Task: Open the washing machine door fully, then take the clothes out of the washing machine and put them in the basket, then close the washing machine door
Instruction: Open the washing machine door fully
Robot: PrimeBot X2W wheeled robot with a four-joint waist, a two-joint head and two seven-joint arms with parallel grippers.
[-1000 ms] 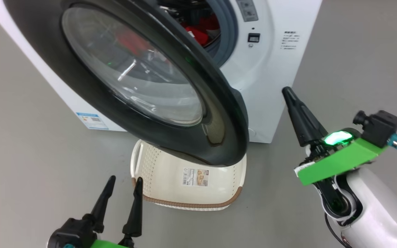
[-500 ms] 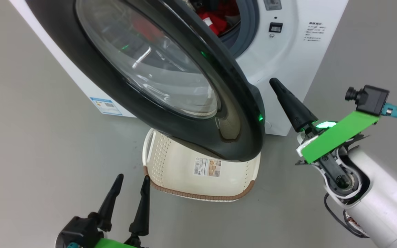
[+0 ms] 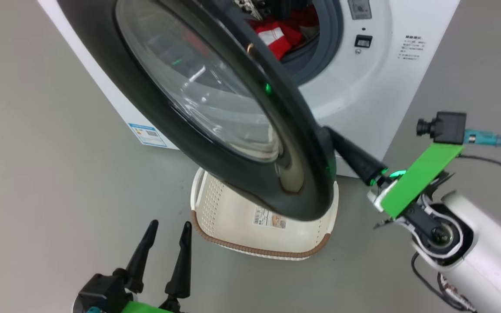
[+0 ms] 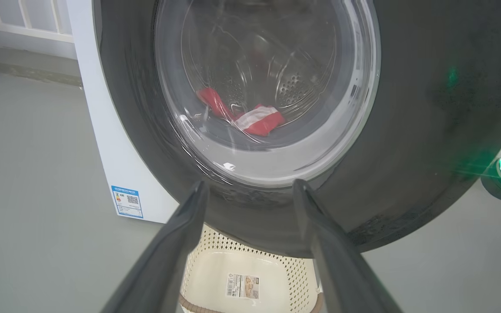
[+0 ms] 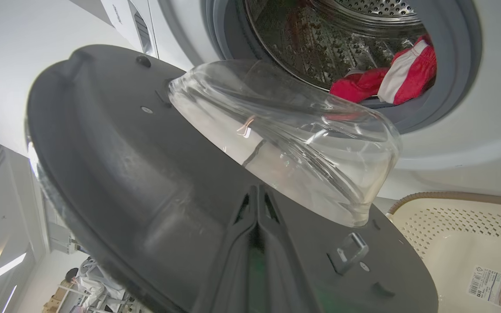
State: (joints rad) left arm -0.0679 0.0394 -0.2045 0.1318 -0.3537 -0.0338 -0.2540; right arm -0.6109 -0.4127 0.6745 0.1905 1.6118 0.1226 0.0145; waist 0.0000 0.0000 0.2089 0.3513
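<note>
1. The right gripper is clenched shut, both fingers squeezed into one wedge. Its tip is tucked behind the free edge of the door. In the right wrist view it looks pressed on the door's dark inner face, just below the glass bowl.
2. The door hangs roughly half open and lies at 10 o'clock from that gripper. I'd guess the push has to go out toward 9 o'clock.
3. The right arm is way nearer. The left gripper is spread wide, holding nothing, at 8 to 9 o'clock from the basket and well apart from the door.
4. The basket sits on the floor right under the door's lower rim. I can't tell how much gap there is. There's plenty of floor at 9 o'clock for the swing.
5. The clothes are in the washing machine drum at 12 o'clock, half screened by the door.
</note>
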